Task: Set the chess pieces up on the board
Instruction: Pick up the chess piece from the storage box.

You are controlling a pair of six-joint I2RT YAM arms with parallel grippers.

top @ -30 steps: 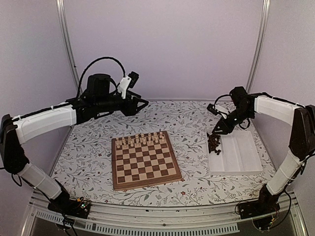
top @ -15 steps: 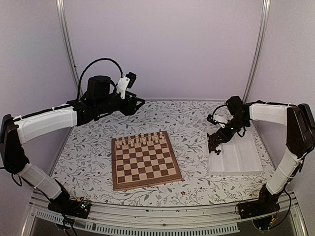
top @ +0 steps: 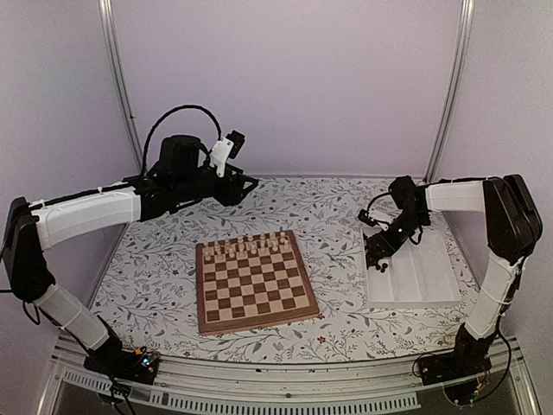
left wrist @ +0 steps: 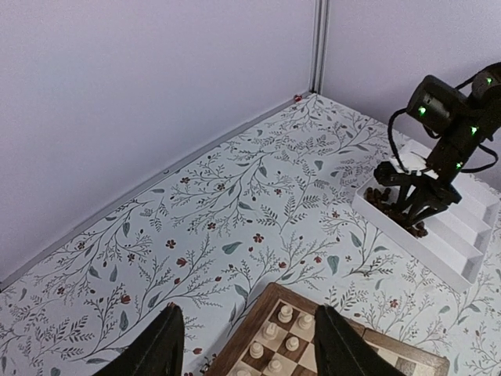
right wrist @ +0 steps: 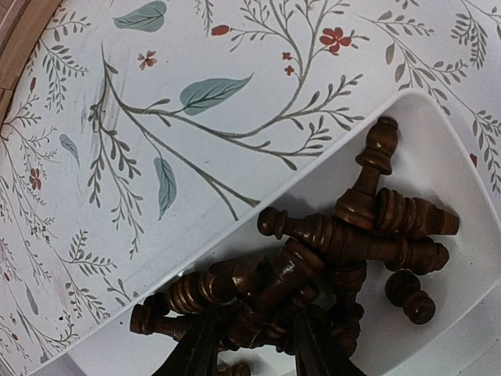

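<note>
The board [top: 251, 298] lies mid-table, and no dark piece stands on it. The dark chess pieces [top: 374, 252] lie heaped in the far-left corner of a white tray [top: 423, 277]. My right gripper [top: 377, 249] is low in that heap. In the right wrist view its fingers stand apart on either side of tumbled chess pieces [right wrist: 344, 235], so the right gripper [right wrist: 254, 348] is open. My left gripper [top: 246, 183] hovers open and empty beyond the middle of the board's far edge. The left wrist view shows the board's far-right corner ahead of the left gripper [left wrist: 250, 348].
Pale cream chessmen [top: 251, 245] fill the board's two far rows and also appear as pale chessmen [left wrist: 286, 329]. The tray [left wrist: 454, 243] has several long compartments. A floral cloth [top: 155, 277] covers the table. Walls close in at the back and sides.
My right gripper has dropped down, from above the tray's far edge into the heap of dark pieces. The left arm has shifted only slightly.
</note>
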